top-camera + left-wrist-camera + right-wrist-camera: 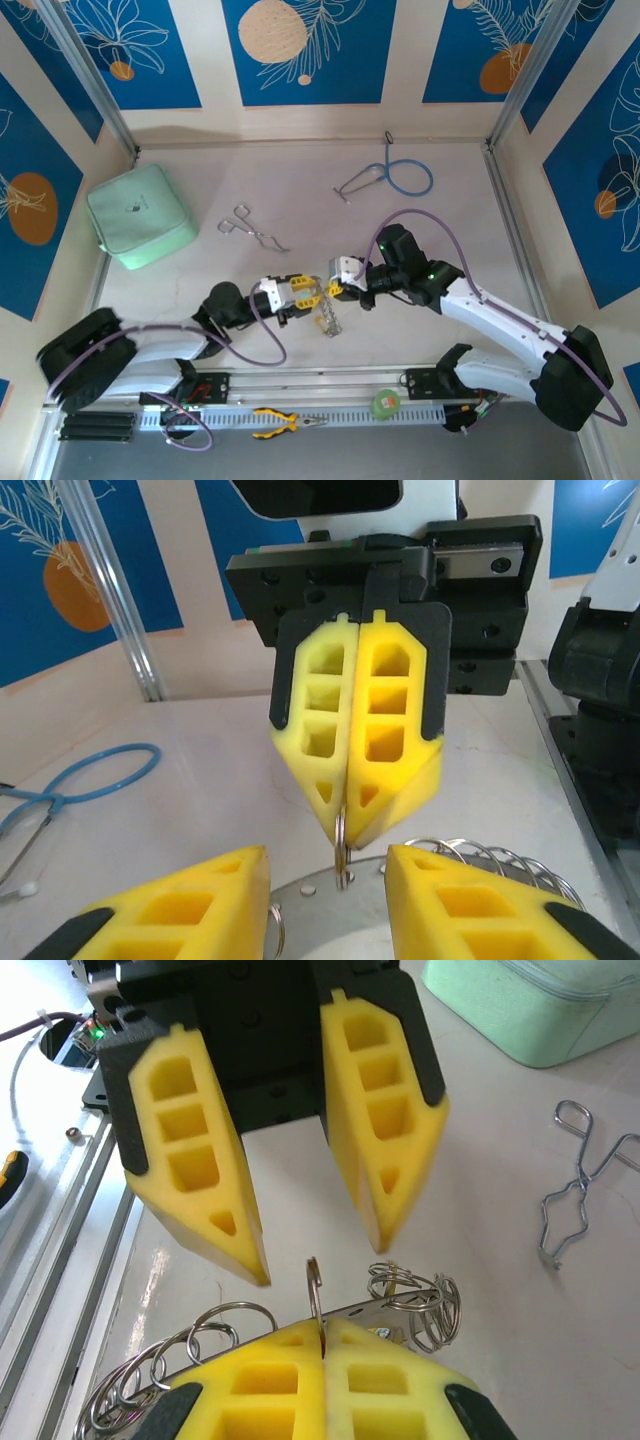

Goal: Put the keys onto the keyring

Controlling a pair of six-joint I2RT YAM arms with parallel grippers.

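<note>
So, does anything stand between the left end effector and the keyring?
Nothing visible does. The left end effector is open and faces the keyring with only free space between them. The right end effector is shut on a small ring at the keyring's rim.

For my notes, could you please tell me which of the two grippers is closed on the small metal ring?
The right gripper: it is pressed shut on the small metal ring, while the left gripper facing it stands open.
</note>
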